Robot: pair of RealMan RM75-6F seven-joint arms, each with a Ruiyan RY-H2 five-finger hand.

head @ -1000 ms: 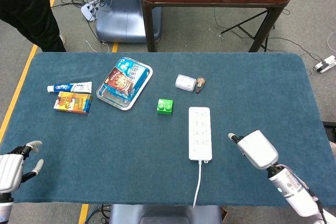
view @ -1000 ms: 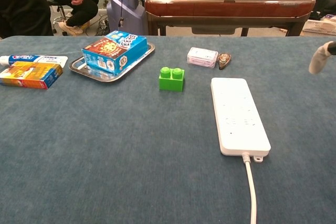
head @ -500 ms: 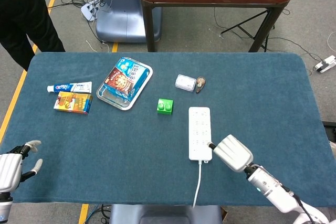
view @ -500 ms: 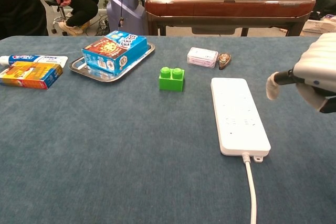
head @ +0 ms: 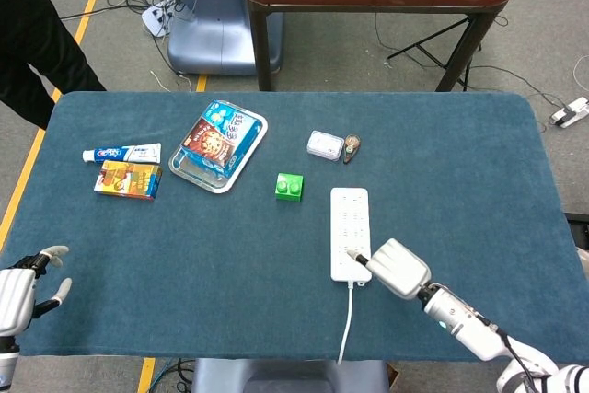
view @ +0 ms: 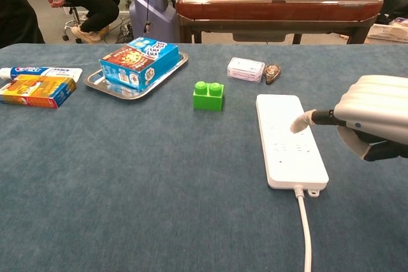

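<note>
Reaching in from the right, my right hand (head: 398,268) hangs over the near end of the power strip (head: 350,232), most fingers curled under the palm and one pale fingertip (view: 299,122) stretched out toward the strip's top. From the chest view that tip sits above the strip's near half, and I cannot tell whether it touches the surface. Nothing is gripped in this hand.

That strip is a long white block with rounded corners, lying flat on the blue table (head: 479,163) with its length running away from me; faint rows of sockets dot its top. A white cord (head: 346,324) leaves its near end and runs toward the table's front edge.

Beyond the strip's far end lie a small white packet (head: 325,144) and a little brown object (head: 352,147) just beside it. A green brick (head: 289,186) stands near the strip's far left corner.

My left hand (head: 20,290) rests at the near left corner of the table, fingers spread, holding nothing, well apart from everything.
</note>
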